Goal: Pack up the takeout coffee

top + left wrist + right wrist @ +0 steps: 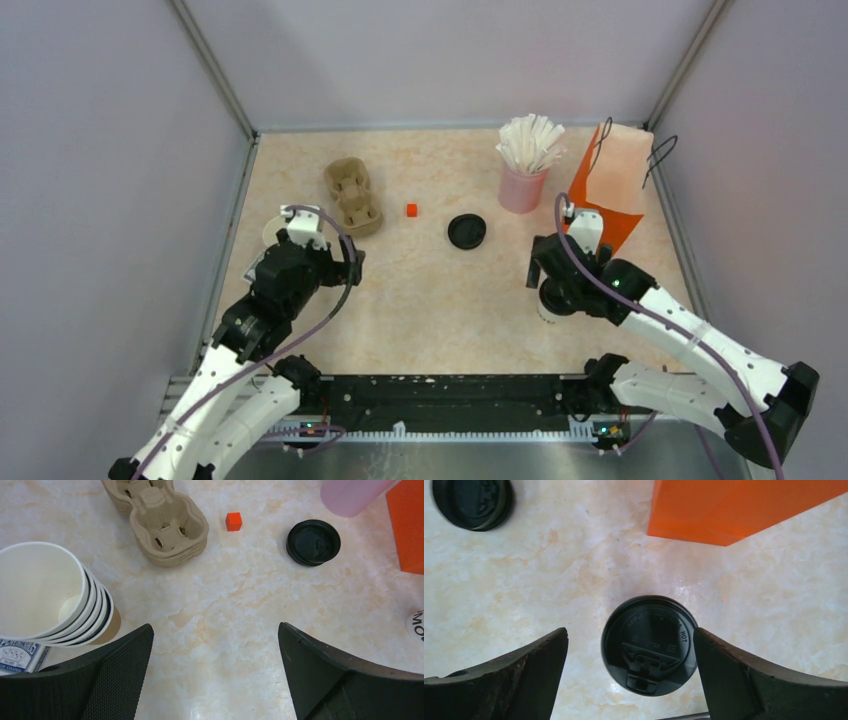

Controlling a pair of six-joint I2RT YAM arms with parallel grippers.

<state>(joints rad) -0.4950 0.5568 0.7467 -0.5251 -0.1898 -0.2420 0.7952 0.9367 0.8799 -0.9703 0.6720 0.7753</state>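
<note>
Right wrist view: takeout coffee (649, 645) stands upright, long axis vertical, lidded end up, on the table (440, 300) near the front of the orange bag (734, 510) but apart from it. R gripper (629, 639) angles down over the coffee, jaws wide either side of its top, not clamped. L gripper (215, 635) hangs angled over bare tabletop, jaws wide. Pink cup (522, 188) holds white straws (530, 140); cream cup stack (45, 600) is nested beside L gripper.

The left arm (205, 385) and right arm (692, 335) are built of white link shells joined by black joint housings; a lilac cable (566, 240) is routed along each. The fingers (330, 675) (black, wedge-shaped) are faced with finely textured pads (127, 655).
</note>
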